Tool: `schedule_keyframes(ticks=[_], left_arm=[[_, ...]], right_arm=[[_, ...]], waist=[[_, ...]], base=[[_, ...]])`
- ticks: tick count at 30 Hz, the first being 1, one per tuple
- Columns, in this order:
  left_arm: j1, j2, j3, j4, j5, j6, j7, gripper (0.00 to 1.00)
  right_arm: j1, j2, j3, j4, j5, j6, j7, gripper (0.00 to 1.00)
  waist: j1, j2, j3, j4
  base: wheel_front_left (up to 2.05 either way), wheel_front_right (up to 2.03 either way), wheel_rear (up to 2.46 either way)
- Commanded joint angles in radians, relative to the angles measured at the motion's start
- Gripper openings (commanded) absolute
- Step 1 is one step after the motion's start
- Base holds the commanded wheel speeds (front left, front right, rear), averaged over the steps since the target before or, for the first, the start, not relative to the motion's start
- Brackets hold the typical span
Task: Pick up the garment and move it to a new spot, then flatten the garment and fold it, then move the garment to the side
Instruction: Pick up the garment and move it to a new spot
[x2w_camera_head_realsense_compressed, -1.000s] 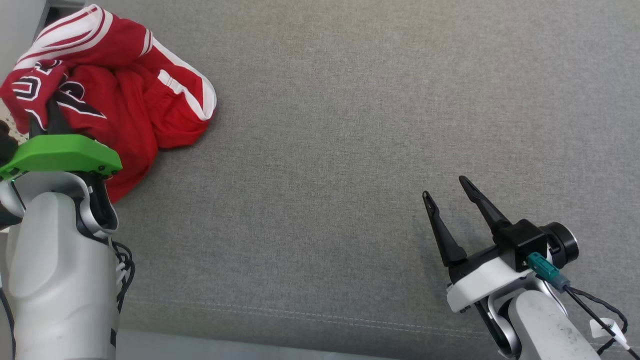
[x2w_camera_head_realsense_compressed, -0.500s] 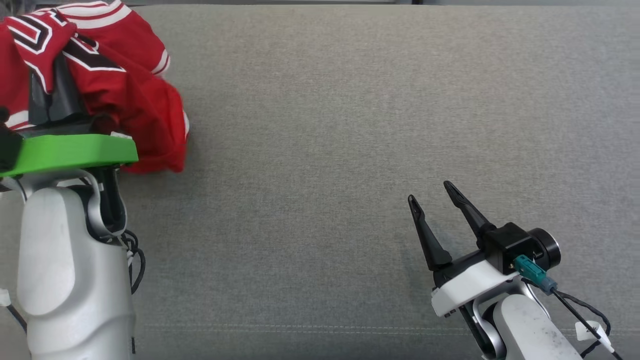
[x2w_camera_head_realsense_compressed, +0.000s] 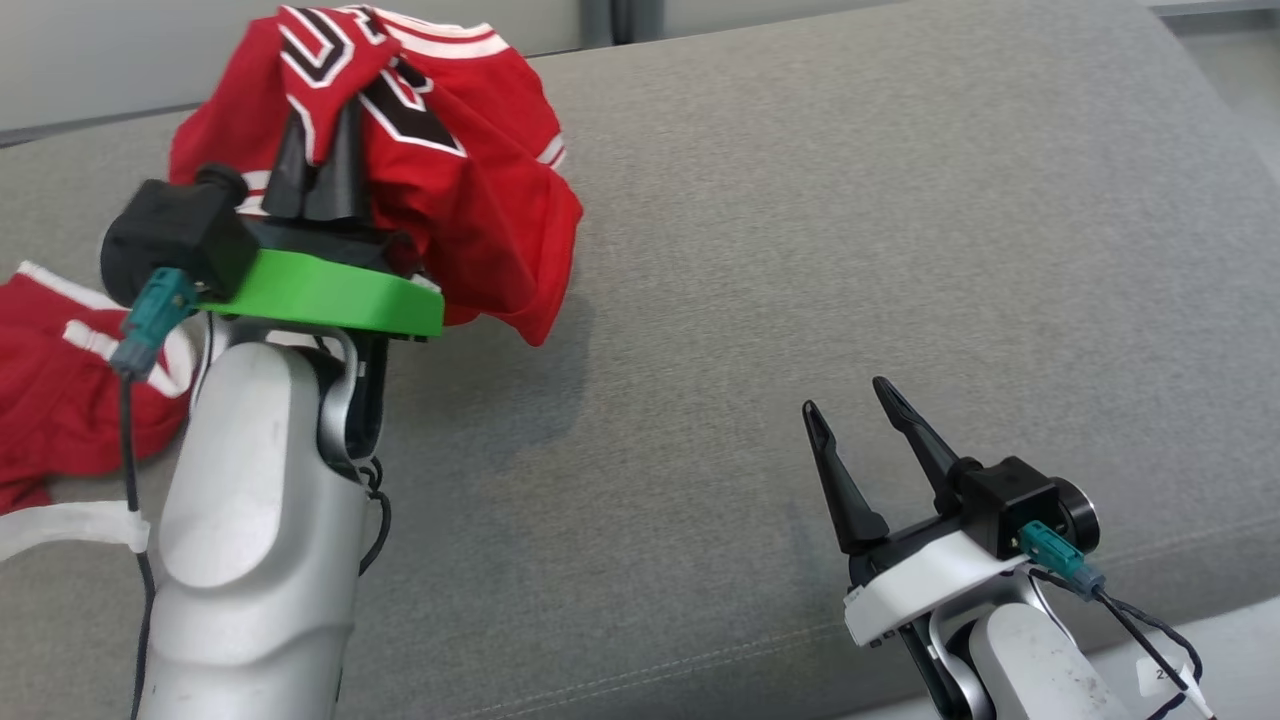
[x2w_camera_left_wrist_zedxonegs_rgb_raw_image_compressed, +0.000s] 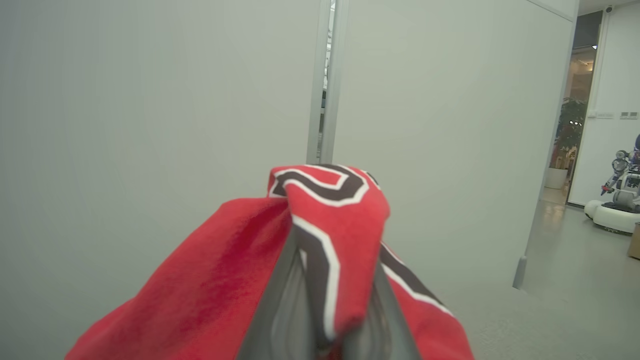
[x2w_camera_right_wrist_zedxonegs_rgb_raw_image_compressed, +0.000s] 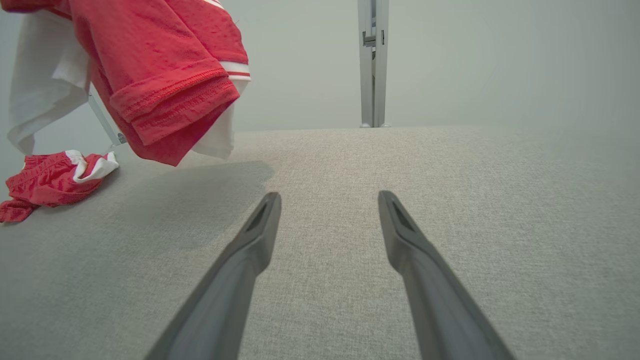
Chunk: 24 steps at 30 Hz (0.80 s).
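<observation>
The grey cushion (x2w_camera_head_realsense_compressed: 850, 220) lies bare toward the middle and right, a fair new spot for the garment (x2w_camera_head_realsense_compressed: 480, 210), which hangs bunched in the air over the cushion's left part, apart from another red piece (x2w_camera_head_realsense_compressed: 60, 400) at the far left. The left gripper (x2w_camera_head_realsense_compressed: 322, 165) is clenched on a fold by the black lettering (x2w_camera_head_realsense_compressed: 405, 108), so I judge the carry goes best high and slow, lowering over bare cushion so the hem spreads rather than heaps. The right gripper (x2w_camera_head_realsense_compressed: 846, 398) hovers low, jaws spread and empty, well apart from the garment.
</observation>
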Motion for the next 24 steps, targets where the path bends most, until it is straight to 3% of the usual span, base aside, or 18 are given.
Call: schedule_keyframes(ticks=[1,6,12,16,24], left_arm=[[-0.022,0.0,-0.035,0.014,0.015,-0.004,-0.001,0.0],[-0.079,0.001,-0.126,0.043,0.009,-0.01,-0.001,0.0],[-0.134,0.001,-0.222,0.035,-0.01,-0.011,-0.001,0.0],[-0.131,0.015,-0.311,0.094,0.021,-0.011,-0.001,0.0],[-0.06,0.085,-0.372,0.32,0.114,-0.011,-0.001,0.0]], right_arm=[[0.011,0.005,-0.002,-0.002,0.008,0.0,-0.004,1.0],[0.022,0.012,-0.006,-0.002,0.016,0.0,-0.004,1.0],[0.028,0.017,-0.008,-0.004,0.018,0.0,-0.004,1.0],[0.025,0.019,-0.012,-0.01,0.018,0.0,-0.004,1.0],[0.005,0.021,-0.005,-0.013,0.012,0.0,-0.004,1.0]], waist=[[0.0,-0.0001,-0.03,-0.153],[0.0,-0.0001,-0.028,-0.236],[0.0,-0.0001,-0.019,-0.278],[0.0,-0.0001,-0.009,-0.284],[0.0,-0.0001,0.019,-0.256]], base=[[0.0,0.0,0.0],[0.0,0.0,0.0],[0.0,0.0,0.0],[0.0,0.0,0.0],[0.0,0.0,0.0]])
